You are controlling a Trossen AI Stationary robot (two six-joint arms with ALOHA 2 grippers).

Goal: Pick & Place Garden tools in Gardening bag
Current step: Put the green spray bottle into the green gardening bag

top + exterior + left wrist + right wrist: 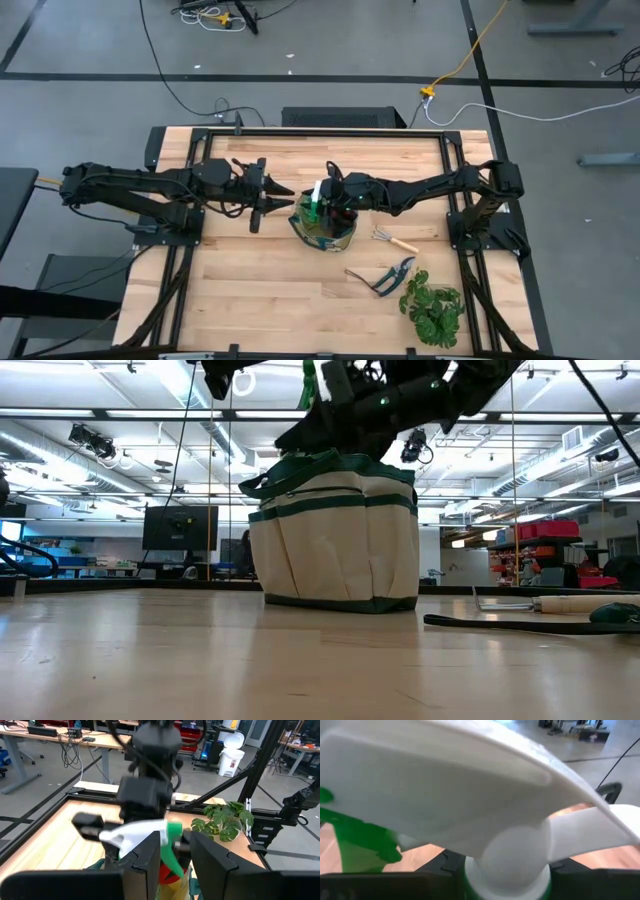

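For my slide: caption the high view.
Right gripper holds spray bottle over bag; left gripper waits beside.

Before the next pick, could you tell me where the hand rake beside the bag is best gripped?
Take the hand rake by its wooden handle, from straight above. It lies flat on the table, apart from the gardening bag and the shears, so jaws can straddle the handle crosswise.

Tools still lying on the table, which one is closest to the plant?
The pruning shears, dark-handled, lying right beside the plant. The wooden-handled hand rake lies farther off, nearer the bag.
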